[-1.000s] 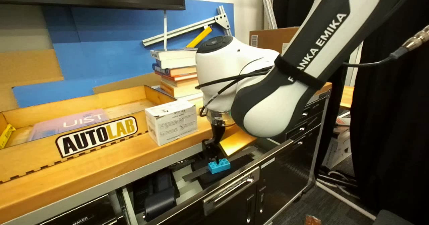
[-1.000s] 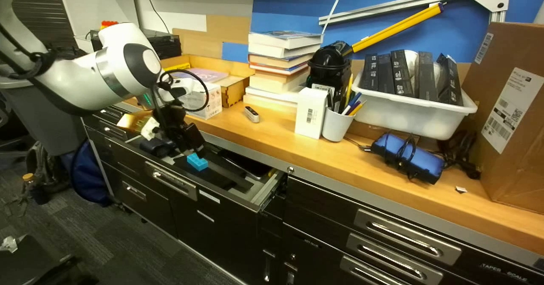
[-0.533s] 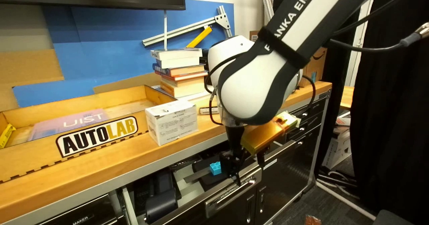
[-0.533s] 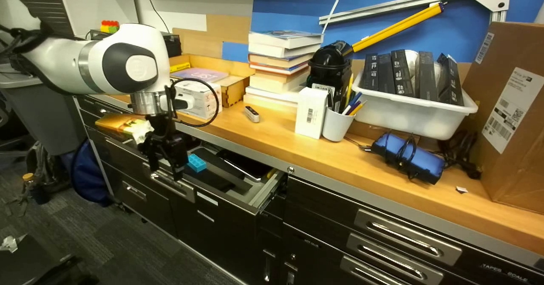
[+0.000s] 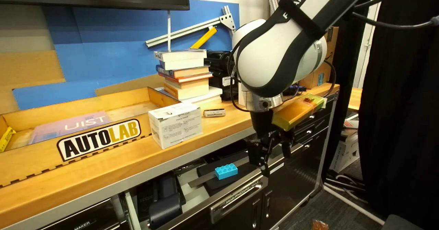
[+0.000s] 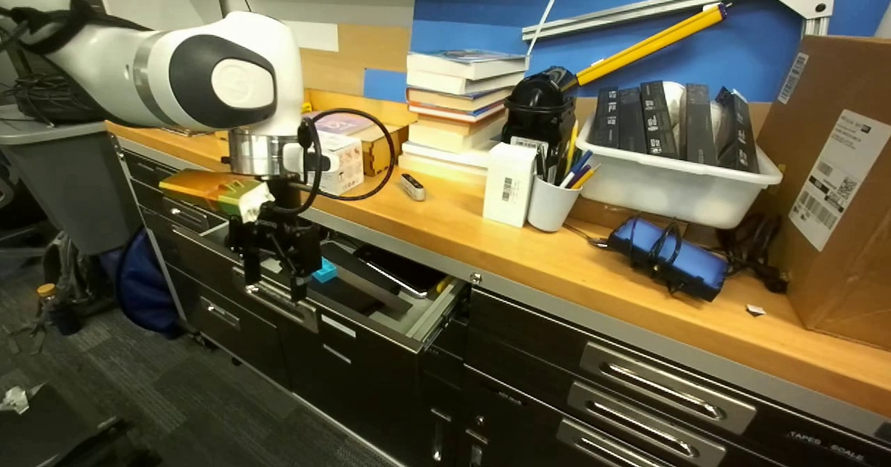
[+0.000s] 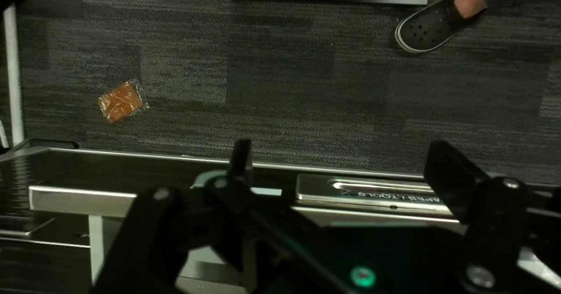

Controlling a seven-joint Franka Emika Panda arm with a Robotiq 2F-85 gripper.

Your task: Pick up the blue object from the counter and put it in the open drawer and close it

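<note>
The blue object, a light-blue studded block [image 5: 226, 171], lies inside the open drawer [image 5: 236, 202] on a dark flat item. In an exterior view the block [image 6: 326, 271] is partly hidden behind the gripper. My gripper [image 5: 276, 161] is open and empty, away from the block, above the drawer's front edge. The gripper [image 6: 275, 285] shows there in both exterior views. In the wrist view its spread fingers [image 7: 342, 162] frame the drawer's silver handle [image 7: 377, 193], and the block is out of view. The wooden counter [image 5: 144, 163] runs above the drawer.
A white carton [image 5: 176, 125] stands at the counter's edge. A stack of books [image 6: 459, 105], a pen cup [image 6: 550, 206] and a white bin [image 6: 682, 188] stand on the counter. A dark roller-like item [image 5: 164, 204] lies in the drawer. A person's shoe [image 7: 423, 31] shows on the floor.
My gripper was at the block in the drawer. It has moved off it, outward and up, to the drawer's front edge, turning more upright. The block stays in the drawer.
</note>
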